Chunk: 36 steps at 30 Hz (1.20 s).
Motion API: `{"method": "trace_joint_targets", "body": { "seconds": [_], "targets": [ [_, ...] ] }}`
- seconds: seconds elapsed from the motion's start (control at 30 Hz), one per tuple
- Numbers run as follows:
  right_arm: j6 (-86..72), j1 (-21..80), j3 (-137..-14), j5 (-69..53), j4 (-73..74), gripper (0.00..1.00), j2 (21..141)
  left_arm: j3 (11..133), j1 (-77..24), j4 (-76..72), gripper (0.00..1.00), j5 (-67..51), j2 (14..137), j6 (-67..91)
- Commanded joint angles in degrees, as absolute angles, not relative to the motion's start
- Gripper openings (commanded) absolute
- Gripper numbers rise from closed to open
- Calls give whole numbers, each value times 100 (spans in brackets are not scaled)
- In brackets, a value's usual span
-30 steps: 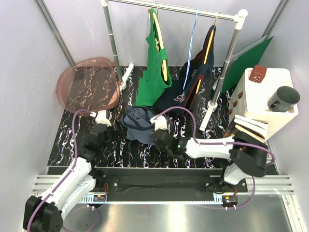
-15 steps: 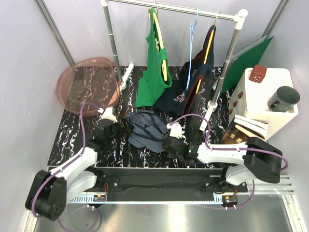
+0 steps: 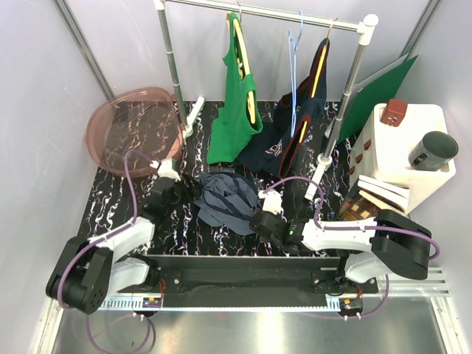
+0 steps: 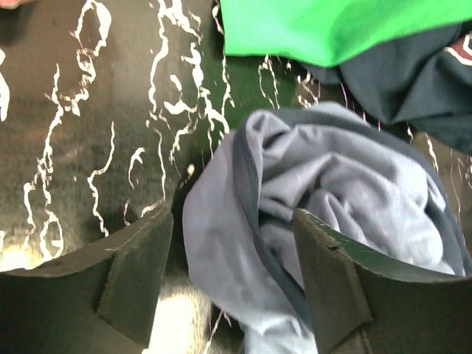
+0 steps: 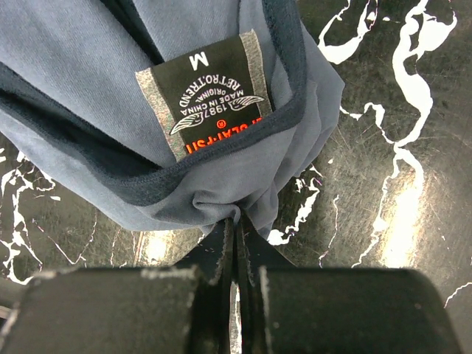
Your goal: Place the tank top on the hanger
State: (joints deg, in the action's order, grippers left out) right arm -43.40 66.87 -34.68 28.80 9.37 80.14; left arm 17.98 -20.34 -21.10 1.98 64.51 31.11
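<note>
The slate-blue tank top (image 3: 228, 198) lies bunched on the black marbled table in front of the rack. My right gripper (image 3: 257, 220) is shut on its near right edge. In the right wrist view the fingertips (image 5: 236, 227) pinch a fold just below the neck label (image 5: 203, 96). My left gripper (image 3: 192, 196) is at the cloth's left edge, its jaws apart around a fold of the tank top (image 4: 243, 243), with a gap at the left pad (image 4: 136, 280). The thin light-blue hanger (image 3: 294, 66) hangs bare on the rail, between the green and navy tops.
A green tank top (image 3: 237, 103) and a dark navy top (image 3: 295, 136) hang on yellow hangers from the white rack rail (image 3: 265, 11). A pink basin (image 3: 136, 133) sits back left. A white box (image 3: 405, 147), a dark cup (image 3: 433, 151) and a green board (image 3: 376, 96) stand at right.
My right gripper has dragged the tank top to the right and nearer. The left arm has swung in to the cloth's left edge, and its jaws have narrowed around a fold.
</note>
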Motion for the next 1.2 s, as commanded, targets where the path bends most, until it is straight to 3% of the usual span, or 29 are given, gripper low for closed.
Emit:
{"method": "trace_joint_targets", "body": {
  "seconds": [0.0, 0.27, 0.3, 0.37, 0.43, 0.47, 0.5, 0.6, 0.8, 1.17],
  "targets": [
    [-4474, 6715, -3419, 2839, 1072, 2, 8007, 2223, -2004, -2953, 66, 230, 6854, 3146],
    [-4456, 6724, -3410, 2856, 1072, 6, 7841, 2707, -1995, -2962, 54, -202, 7927, 3155],
    [-4430, 6715, -3401, 2804, 1081, 9, 7796, 2742, -2004, -2918, 54, -211, 8041, 3155],
    [-4403, 6724, -3393, 2742, 1177, 26, 7534, 2821, -2004, -2830, 51, -228, 8156, 3138],
    [-4395, 6715, -3349, 2663, 1274, 44, 7261, 2891, -1995, -2743, 39, -220, 8305, 3085],
    [-4342, 6715, -3340, 2637, 1353, 48, 6947, 2909, -2004, -2707, 33, -202, 8340, 3050],
    [-4351, 6715, -3331, 2637, 1397, 51, 6795, 2918, -1995, -2681, 17, -133, 8376, 3024],
    [-4219, 6715, -3322, 2698, 1494, 64, 6242, 2865, -2004, -2602, 0, -18, 8210, 2971],
    [-3780, 6487, -3734, 2857, 1398, 67, 6029, 2575, -2004, -2260, 0, 246, 6781, 2988],
    [-3401, 5467, -3867, 1172, -139, 71, 7373, 2531, -2004, -695, 0, 422, 4378, 2725]
  ]
}}
